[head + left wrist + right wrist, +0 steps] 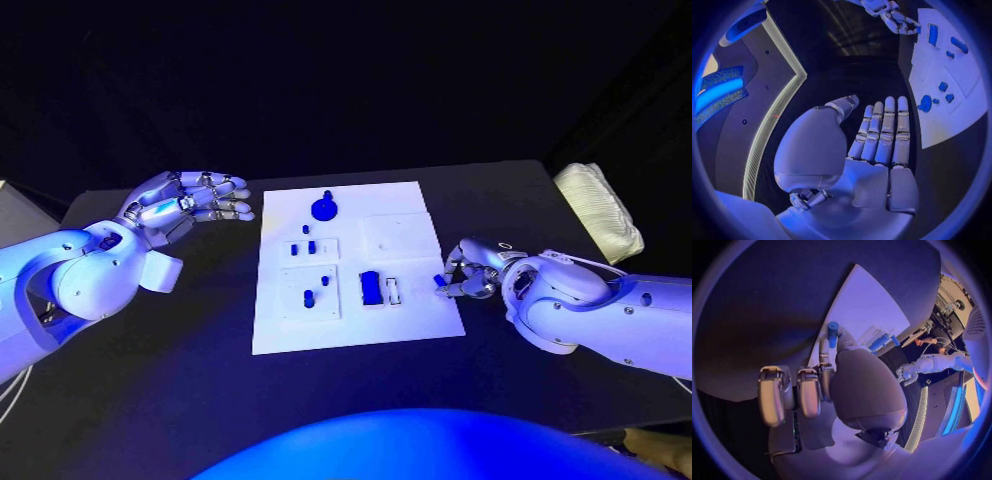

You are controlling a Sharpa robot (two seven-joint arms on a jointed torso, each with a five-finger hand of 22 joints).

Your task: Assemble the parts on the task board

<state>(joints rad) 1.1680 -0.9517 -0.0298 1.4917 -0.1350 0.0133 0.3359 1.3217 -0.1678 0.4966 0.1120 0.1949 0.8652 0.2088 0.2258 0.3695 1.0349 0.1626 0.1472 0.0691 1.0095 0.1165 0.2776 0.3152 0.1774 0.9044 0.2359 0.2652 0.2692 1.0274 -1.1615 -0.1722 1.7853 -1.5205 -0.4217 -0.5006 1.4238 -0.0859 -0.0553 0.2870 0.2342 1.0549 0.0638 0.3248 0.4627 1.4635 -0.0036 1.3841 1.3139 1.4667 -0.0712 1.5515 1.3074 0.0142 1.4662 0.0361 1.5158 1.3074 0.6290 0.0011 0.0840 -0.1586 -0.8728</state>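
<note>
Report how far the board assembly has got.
Early to midway, apparently. Several blue parts already stand on the task board. The right hand at its edge pinches a small blue piece. The left hand hovers open, off the board. The square recess looks unfilled.

A black table point(159, 400) carried everything. A white task board point(353, 330) lay flat on its middle, between the fingertips of the two hands. The board's near right edge sat just beside the right hand's curled fingers point(456, 283), and its far left corner lay near the left hand's fingers point(224, 205), which did not touch it. In the left wrist view the board point(954, 120) lay beyond those straightened fingers, apart from them. A pale, cushion-like bundle point(601, 210) rested at the table's far right edge, well away from the right hand's fingers.
</note>
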